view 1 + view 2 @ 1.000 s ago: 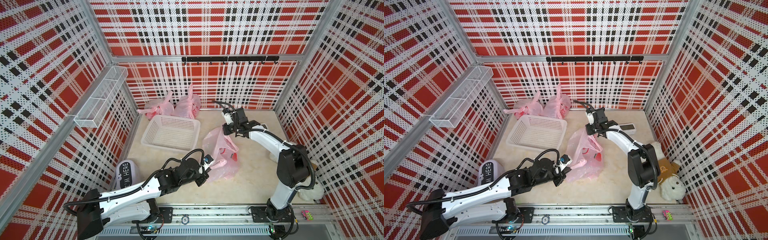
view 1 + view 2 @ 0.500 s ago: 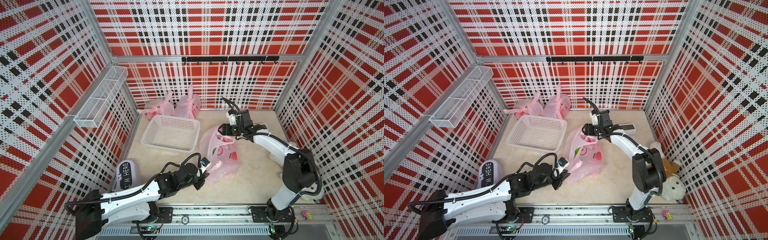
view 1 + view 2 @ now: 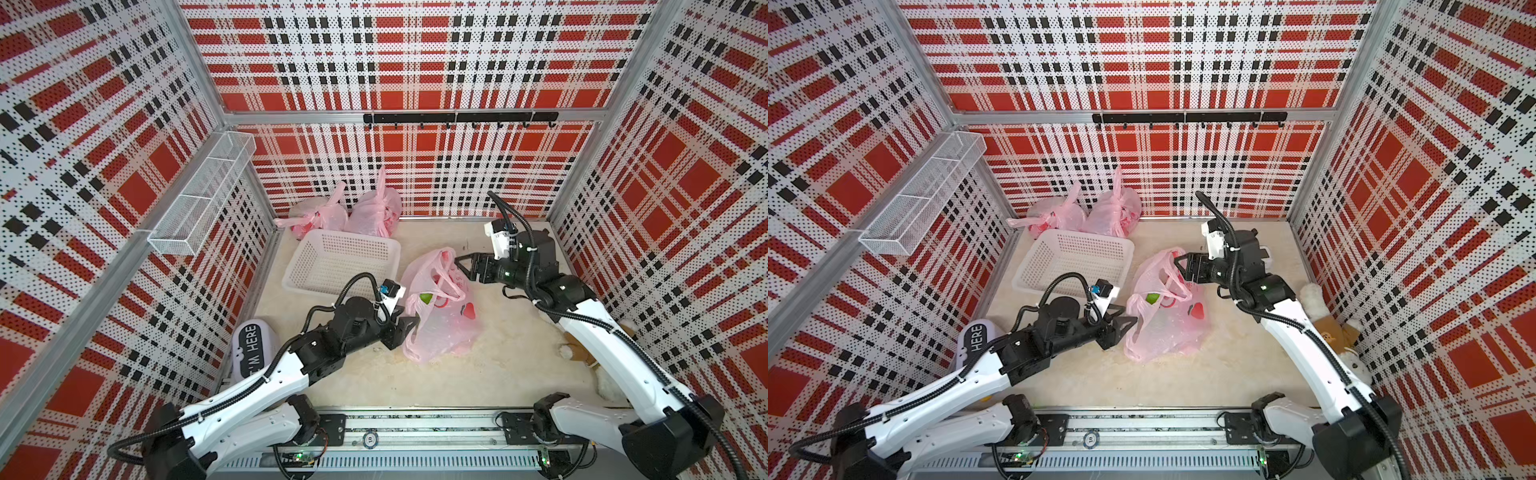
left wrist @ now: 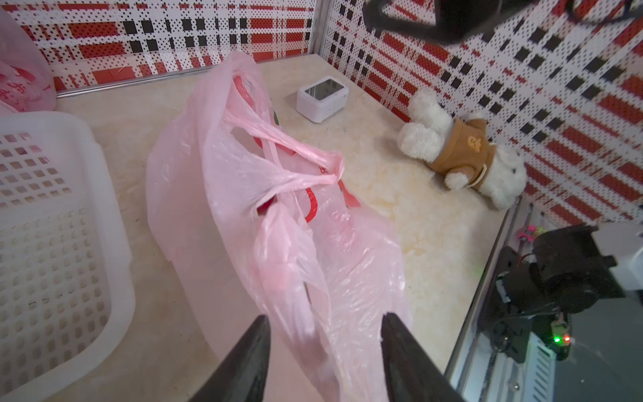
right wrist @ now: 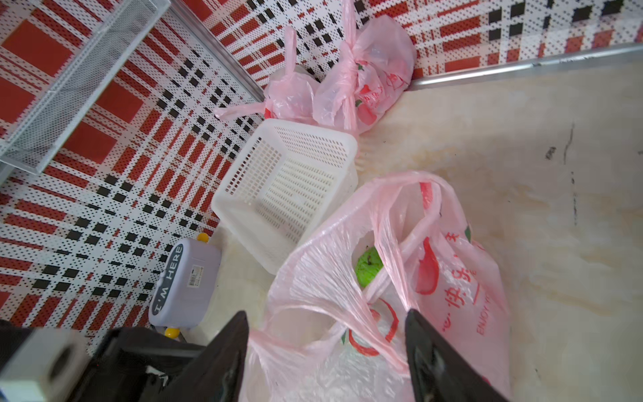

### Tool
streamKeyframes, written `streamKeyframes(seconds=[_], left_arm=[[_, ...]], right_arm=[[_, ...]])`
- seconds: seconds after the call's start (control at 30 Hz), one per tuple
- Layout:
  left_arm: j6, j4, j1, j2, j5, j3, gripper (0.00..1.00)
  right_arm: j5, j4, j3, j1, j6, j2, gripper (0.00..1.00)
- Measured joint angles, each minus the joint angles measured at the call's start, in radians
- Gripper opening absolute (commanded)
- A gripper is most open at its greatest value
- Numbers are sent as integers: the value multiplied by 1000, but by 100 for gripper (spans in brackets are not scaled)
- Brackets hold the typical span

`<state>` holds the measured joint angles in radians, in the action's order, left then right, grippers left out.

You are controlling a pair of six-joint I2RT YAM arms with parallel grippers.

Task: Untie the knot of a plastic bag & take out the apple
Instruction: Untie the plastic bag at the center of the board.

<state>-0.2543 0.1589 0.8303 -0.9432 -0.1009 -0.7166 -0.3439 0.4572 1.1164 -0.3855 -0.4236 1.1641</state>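
The pink plastic bag [image 3: 440, 316] lies slumped mid-table, beside the white basket, seen in both top views [image 3: 1163, 320]. Its handles [image 4: 278, 139] drape loose across its mouth and gather in a twist [image 4: 332, 167]; I cannot tell if a knot holds there. A green patch [image 5: 368, 269] shows inside the mouth, either print or the apple. My left gripper [image 4: 325, 316] is open at the bag's near-left side [image 3: 402, 332], with loose film between its jaws, not pinched. My right gripper [image 5: 327, 313] is open just beyond the bag's far-right edge [image 3: 462, 268], above the handles.
A white perforated basket [image 3: 316, 274] stands left of the bag. Two tied pink bags [image 3: 320, 214] [image 3: 376, 208] lean on the back wall. A lilac "I'M HERE" box [image 3: 253, 351] sits front left. A small white device [image 4: 322, 99] and a plush bear [image 4: 462, 156] lie at the right.
Both grippers went from shut on the bag's handles to open. The bag's lifted handles dropped and the bag slumped. My right gripper drew back to the right.
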Motion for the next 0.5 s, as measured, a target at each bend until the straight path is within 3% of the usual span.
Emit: streamKeyframes(seconds=[0.1, 0.2, 0.27, 0.5], left_arm=[[-37, 4, -53, -36, -26, -65, 43], [-58, 2, -74, -104, -49, -99, 21], [-55, 5, -60, -155, -53, -103, 14], [-45, 27, 90, -243, 5, -89, 10]], right_arm=[[23, 22, -84, -9, -29, -21, 71], [31, 25, -177, -40, -71, -21, 71], [30, 21, -231, -65, -106, -21, 72], [45, -53, -326, -143, -208, -18, 75]])
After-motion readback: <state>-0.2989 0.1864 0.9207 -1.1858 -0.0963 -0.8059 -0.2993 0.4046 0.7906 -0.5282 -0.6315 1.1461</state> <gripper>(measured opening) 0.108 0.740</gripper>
